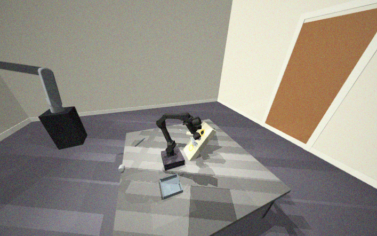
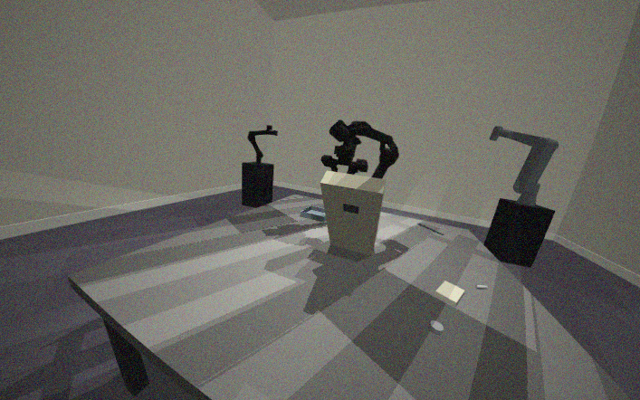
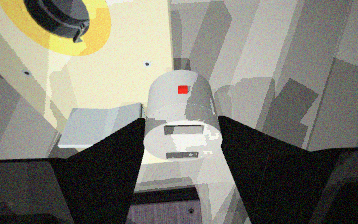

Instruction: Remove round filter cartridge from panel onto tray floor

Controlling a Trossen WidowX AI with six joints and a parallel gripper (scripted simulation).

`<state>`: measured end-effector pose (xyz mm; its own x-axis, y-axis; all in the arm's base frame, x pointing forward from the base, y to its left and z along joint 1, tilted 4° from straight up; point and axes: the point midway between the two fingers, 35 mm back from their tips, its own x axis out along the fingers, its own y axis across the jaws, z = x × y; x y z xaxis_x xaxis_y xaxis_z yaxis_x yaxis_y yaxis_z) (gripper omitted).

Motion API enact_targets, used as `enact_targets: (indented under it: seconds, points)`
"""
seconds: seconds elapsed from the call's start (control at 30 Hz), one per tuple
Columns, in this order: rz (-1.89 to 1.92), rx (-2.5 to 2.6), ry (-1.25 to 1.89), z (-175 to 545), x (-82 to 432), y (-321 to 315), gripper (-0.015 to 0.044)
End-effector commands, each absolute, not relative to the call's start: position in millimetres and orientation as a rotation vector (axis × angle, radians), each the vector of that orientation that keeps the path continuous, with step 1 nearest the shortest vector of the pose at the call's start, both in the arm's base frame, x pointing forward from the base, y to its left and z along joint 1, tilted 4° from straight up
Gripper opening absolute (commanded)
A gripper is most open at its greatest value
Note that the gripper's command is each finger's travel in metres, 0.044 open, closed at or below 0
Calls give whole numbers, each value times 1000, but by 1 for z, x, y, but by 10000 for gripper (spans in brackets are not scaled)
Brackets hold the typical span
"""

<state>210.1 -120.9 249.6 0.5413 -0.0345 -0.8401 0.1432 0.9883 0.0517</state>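
Observation:
The white round filter cartridge (image 3: 182, 107) (image 1: 194, 143) is out of its socket. Its face with two narrow slots and a red square on its side show in the wrist view. My gripper (image 3: 181, 123) (image 1: 195, 140) is shut on the cartridge, one black finger on each side, close over the lower part of the cream service panel (image 1: 203, 146) (image 3: 125, 35) (image 2: 354, 223). Whether the cartridge touches the panel cannot be told. The dark open socket (image 3: 60, 17) (image 1: 202, 132) has a yellow ring. The pale blue tray (image 1: 170, 187) (image 2: 313, 214) holds nothing visible.
A pale blue-grey ledge (image 3: 100, 126) lies beside the left finger. A yellow outline ring (image 1: 191, 147) marks the panel's lower face. A cream block (image 2: 450, 291), a white disc (image 2: 436, 326) and a small white piece (image 2: 481, 286) lie on the table behind the panel.

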Motion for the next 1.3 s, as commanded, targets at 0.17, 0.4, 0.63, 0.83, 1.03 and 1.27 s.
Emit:
enact_targets:
  seconds: [0.17,0.4,0.63,0.83,1.03,1.27]
  points:
    - [-331,252,996,242,190,-161,0]
    - [-517,364,983,237,168,-192,0]
    - [-704,477,959,232,141,-220,0]
    - [-865,572,928,228,115,-240,0]
    - [-1025,666,888,224,85,-257,0]
    - [-1076,695,874,220,75,-263,0]
